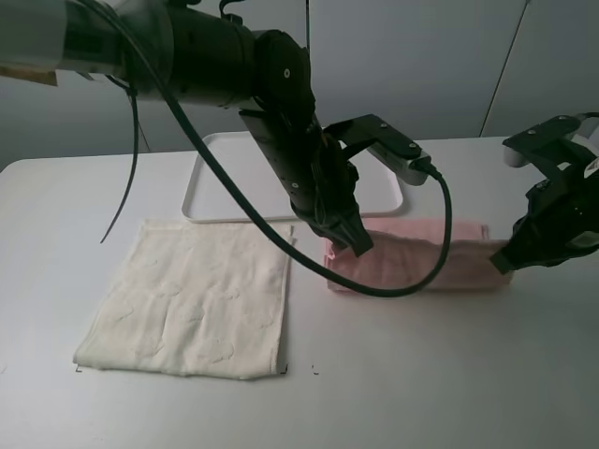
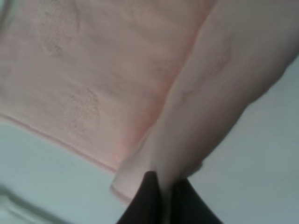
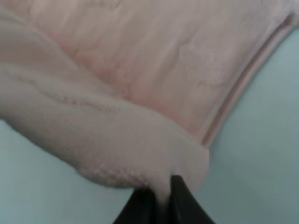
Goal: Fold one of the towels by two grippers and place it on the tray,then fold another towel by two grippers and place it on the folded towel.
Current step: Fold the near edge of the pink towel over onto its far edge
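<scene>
A pink towel [image 1: 421, 254] lies on the white table right of centre, its near edge lifted and rolled toward the far edge. My left gripper [image 1: 354, 245] is shut on the towel's left near corner [image 2: 154, 154]. My right gripper [image 1: 506, 263] is shut on its right near corner [image 3: 154, 163]. A cream towel [image 1: 192, 297] lies flat on the left of the table. The white tray [image 1: 217, 178] stands at the back, behind the left arm, with nothing visible in it.
The left arm and its black cable [image 1: 412, 281] stretch across the tray and loop over the pink towel. The table's front edge is out of view.
</scene>
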`<state>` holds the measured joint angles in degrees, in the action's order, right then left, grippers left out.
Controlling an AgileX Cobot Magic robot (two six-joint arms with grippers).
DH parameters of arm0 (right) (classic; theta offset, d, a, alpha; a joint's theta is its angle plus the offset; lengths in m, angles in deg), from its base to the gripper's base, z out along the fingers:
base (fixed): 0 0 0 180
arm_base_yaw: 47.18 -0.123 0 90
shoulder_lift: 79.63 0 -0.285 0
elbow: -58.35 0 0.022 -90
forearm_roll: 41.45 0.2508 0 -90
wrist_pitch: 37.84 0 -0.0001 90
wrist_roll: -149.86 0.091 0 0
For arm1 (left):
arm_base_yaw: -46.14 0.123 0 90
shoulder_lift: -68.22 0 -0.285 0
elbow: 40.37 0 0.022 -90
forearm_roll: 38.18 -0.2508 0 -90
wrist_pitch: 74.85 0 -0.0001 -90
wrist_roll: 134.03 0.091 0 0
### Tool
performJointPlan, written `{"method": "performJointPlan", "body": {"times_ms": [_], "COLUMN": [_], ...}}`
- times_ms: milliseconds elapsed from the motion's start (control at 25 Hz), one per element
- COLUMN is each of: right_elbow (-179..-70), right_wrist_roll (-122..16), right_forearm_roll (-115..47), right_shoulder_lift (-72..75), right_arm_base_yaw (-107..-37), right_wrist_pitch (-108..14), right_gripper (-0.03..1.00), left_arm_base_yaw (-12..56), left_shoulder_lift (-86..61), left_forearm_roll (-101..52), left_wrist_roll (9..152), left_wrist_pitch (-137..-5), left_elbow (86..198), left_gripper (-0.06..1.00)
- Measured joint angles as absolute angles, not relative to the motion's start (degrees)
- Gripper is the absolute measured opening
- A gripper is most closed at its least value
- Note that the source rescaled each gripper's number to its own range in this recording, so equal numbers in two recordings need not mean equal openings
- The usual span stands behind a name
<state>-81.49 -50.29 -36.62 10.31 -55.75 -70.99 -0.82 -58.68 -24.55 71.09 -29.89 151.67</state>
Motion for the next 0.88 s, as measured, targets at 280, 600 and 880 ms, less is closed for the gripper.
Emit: {"method": "performJointPlan", "body": {"times_ms": [280,600,880], "right_elbow": [-81.7,-81.7,-81.7], "right_wrist_roll": [-41.8,-40.3,-35.6], "right_forearm_roll": [-37.4,-37.8,-37.8], "right_shoulder_lift": [14.9,16.3,16.5], "right_arm_base_yaw": [-55.7,-55.7,-55.7], "right_wrist_pitch": [-59.8,-51.4,-53.7], "right_gripper": [0.00,0.95,1.00], "left_arm_base_yaw": [1.8,2.1,2.1], "left_shoulder_lift": [-58.7,-58.7,-58.7], "left_forearm_roll": [-24.4,-26.1,-26.6], "left_wrist_roll": [67.5,62.1,61.6], "left_wrist_pitch": [-34.9,-37.6,-38.0], "left_elbow": [151.7,151.7,151.7], "left_gripper": [0.13,0.97,0.98]}}
